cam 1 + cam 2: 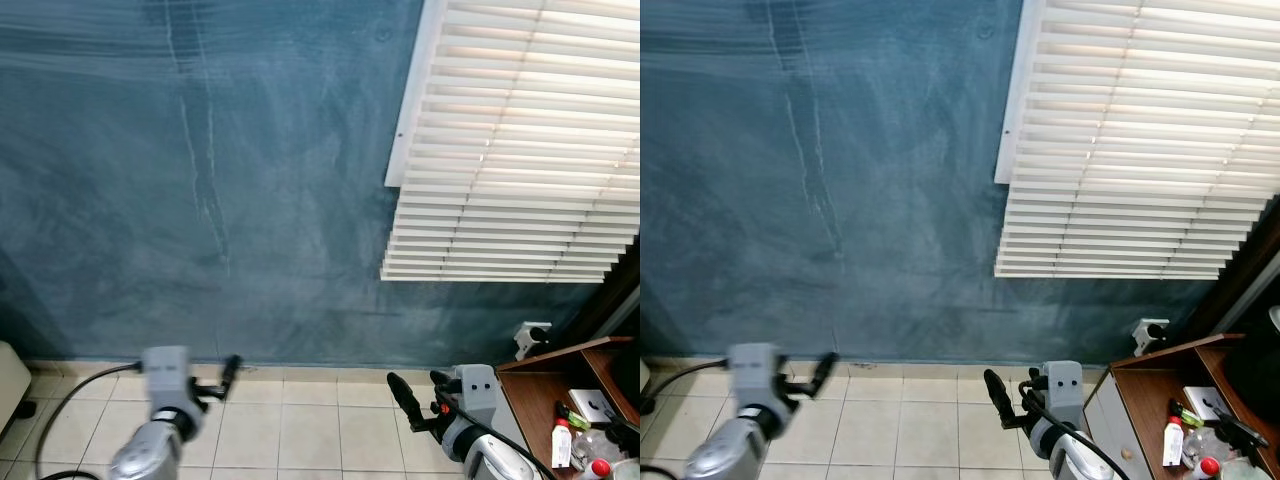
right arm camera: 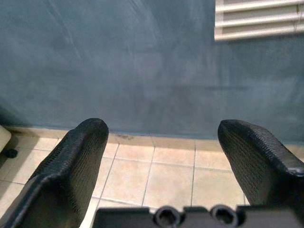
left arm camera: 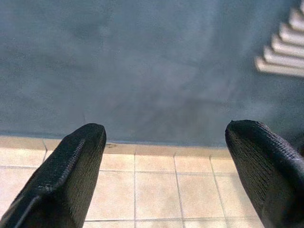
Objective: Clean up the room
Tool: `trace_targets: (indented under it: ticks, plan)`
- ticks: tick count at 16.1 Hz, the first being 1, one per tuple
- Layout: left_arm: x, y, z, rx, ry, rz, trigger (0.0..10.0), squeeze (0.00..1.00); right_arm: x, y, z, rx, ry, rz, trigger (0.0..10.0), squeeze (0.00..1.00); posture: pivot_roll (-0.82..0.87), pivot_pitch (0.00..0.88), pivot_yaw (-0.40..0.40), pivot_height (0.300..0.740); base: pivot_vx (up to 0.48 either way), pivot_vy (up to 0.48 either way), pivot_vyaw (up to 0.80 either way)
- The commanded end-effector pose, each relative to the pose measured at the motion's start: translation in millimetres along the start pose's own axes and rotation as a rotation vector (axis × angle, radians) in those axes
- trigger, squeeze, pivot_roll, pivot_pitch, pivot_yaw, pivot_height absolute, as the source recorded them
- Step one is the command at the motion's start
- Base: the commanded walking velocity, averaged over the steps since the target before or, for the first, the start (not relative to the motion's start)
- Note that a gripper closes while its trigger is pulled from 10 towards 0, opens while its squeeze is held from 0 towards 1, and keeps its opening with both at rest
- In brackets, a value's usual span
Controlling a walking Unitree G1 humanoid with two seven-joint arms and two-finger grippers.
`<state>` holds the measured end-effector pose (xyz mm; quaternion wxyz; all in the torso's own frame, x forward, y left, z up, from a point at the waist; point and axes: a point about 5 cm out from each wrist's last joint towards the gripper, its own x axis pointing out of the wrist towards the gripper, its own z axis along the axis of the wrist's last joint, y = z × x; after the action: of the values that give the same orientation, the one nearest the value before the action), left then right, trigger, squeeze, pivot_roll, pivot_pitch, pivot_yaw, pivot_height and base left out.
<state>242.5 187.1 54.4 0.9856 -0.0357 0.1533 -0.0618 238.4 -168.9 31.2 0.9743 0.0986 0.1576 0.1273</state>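
I face a blue wall (image 1: 200, 200) above a beige tiled floor (image 1: 300, 420). My left gripper (image 1: 228, 374) is held up over the tiles at the lower left. In the left wrist view its fingers (image 3: 71, 171) stand wide apart, open and empty. My right gripper (image 1: 420, 392) is raised at the lower right, open too, with only floor and wall between its fingers (image 2: 71, 166). At the far right a wooden desk (image 1: 520, 385) carries a white bottle (image 1: 562, 443) and other small clutter.
White window blinds (image 1: 520, 150) hang at the upper right. A wall socket (image 1: 530, 335) sits just above the desk corner. A pale rounded object (image 1: 10, 385) stands at the left edge, and the black cable (image 1: 70, 395) of my left arm loops in the air near there.
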Motion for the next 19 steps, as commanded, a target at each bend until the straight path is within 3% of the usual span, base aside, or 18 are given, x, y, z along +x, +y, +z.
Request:
trace_targets:
  ticks: [1,6,9,14,15,16,17,18,19]
  plan:
    - [3.3,-1.4,11.4,0.098,-0.050,0.003,10.0,0.00,-1.6,-2.0,14.6,-0.029,-0.072,-0.010,10.0,0.00,0.08,0.000,-0.065,0.740,0.000,0.000,0.00]
    - [9.5,-8.1,13.9,0.009,-0.063,-0.057,10.0,0.00,-2.6,0.3,12.5,-0.022,-0.075,-0.047,10.0,0.00,0.05,0.000,-0.036,0.740,0.000,0.000,0.15]
    - [7.0,-11.9,5.1,0.071,-0.049,-0.015,10.0,0.00,-2.5,-0.7,10.4,-0.028,-0.067,-0.043,10.0,0.00,0.04,0.000,-0.040,0.740,0.000,0.000,0.71]
    - [12.2,-16.7,2.3,0.029,-0.057,0.003,10.0,0.00,3.2,-5.8,5.5,-0.035,-0.036,-0.042,10.0,0.00,0.08,0.000,-0.069,0.740,0.000,-0.249,0.68]
    - [15.1,-16.1,5.2,0.052,-0.061,0.007,10.0,1.00,6.1,-7.1,6.2,-0.043,-0.030,-0.035,10.0,0.00,0.09,0.000,-0.079,0.740,0.000,0.000,0.68]
    - [14.8,-14.4,5.4,0.061,-0.059,0.015,10.0,1.00,8.9,-7.6,8.2,-0.046,-0.031,-0.029,10.0,0.00,0.10,0.000,-0.082,0.740,0.000,0.000,0.68]
    - [13.3,-12.7,2.5,0.075,-0.039,0.031,10.0,0.74,11.2,-6.7,10.3,-0.048,-0.034,-0.021,10.0,0.00,0.11,0.000,-0.086,0.740,0.000,0.000,0.68]
    - [12.7,-12.1,0.7,0.086,-0.025,0.039,10.0,0.74,12.1,-6.0,11.2,-0.049,-0.035,-0.016,10.0,0.00,0.11,0.000,-0.086,0.740,0.000,0.000,0.68]
    - [12.1,-11.2,-0.4,0.100,-0.018,0.055,10.0,0.00,12.9,-5.0,11.7,-0.051,-0.038,-0.010,10.0,0.00,0.11,0.000,-0.086,0.740,0.000,0.000,0.68]
